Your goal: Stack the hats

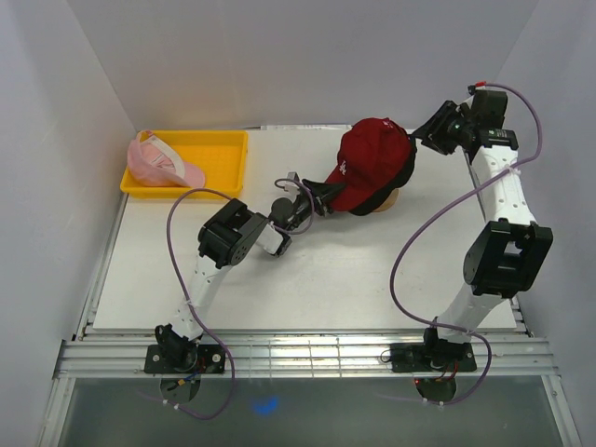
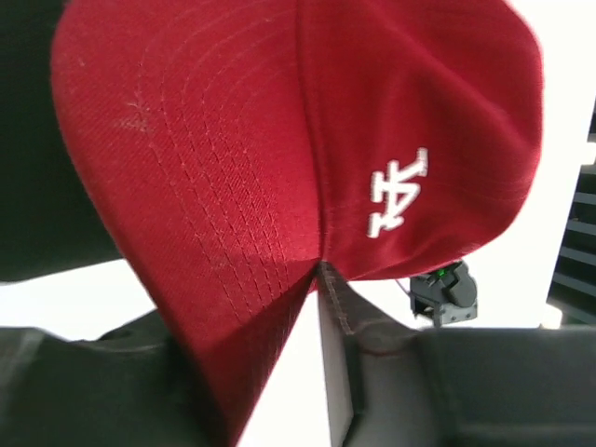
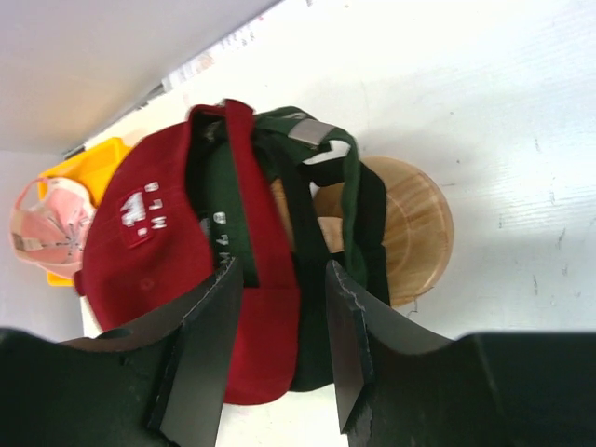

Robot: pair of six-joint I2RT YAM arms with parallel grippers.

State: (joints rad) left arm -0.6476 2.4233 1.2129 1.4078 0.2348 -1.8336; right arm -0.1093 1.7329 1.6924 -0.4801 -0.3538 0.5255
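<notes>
The table [image 1: 326, 270] is white and flat. A yellow tray [image 1: 219, 149] sits on it in the far left corner. The tray lies along the back edge. A round wooden stand [image 3: 419, 233] sits on it near the far right side, well apart from the tray.

Three caps stacked far and right of centre, one pink cap apart at the far left.
The dark red cap [image 1: 372, 156], with a white logo on its front, tops the stack on the wooden stand [image 3: 414, 223], its brim pointing near-left. The dark green cap [image 3: 332, 154] and the black cap [image 3: 372, 219] show their back straps beneath it. The pink cap [image 1: 160, 163] lies in the yellow tray [image 1: 222, 149].
</notes>
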